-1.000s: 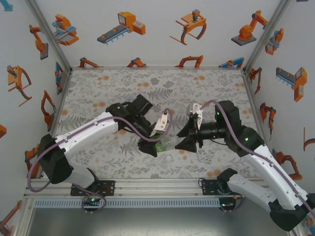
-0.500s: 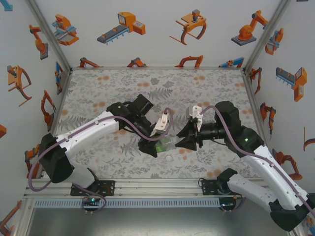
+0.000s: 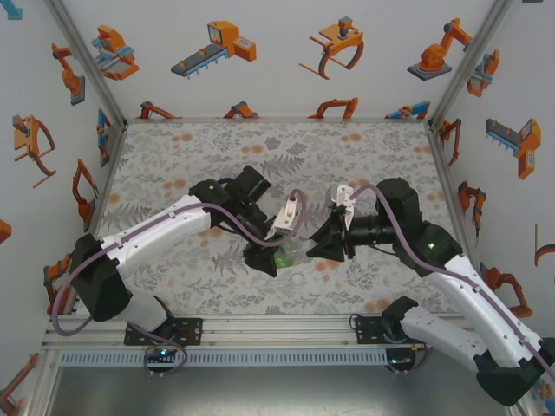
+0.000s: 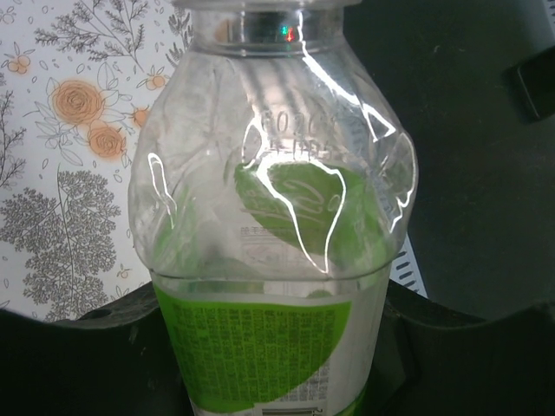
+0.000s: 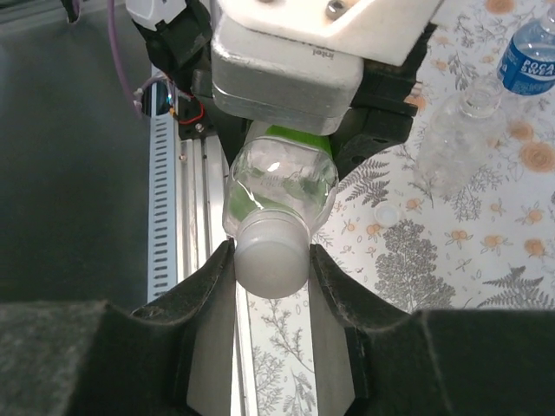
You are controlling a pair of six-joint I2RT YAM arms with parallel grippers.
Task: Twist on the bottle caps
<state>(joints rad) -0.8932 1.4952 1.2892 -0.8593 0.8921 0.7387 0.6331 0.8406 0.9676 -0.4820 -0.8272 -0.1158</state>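
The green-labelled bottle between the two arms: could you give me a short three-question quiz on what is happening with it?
1. True or false: the green-labelled bottle stands untouched on the table.
2. What is the right gripper shut on? A) the white cap at that bottle's neck B) a spoon C) a sponge
3. Fill in: near the colourless bottle on the table lies a loose ____.
Key: 1 false, the left gripper holds it. 2 A. 3 cap.
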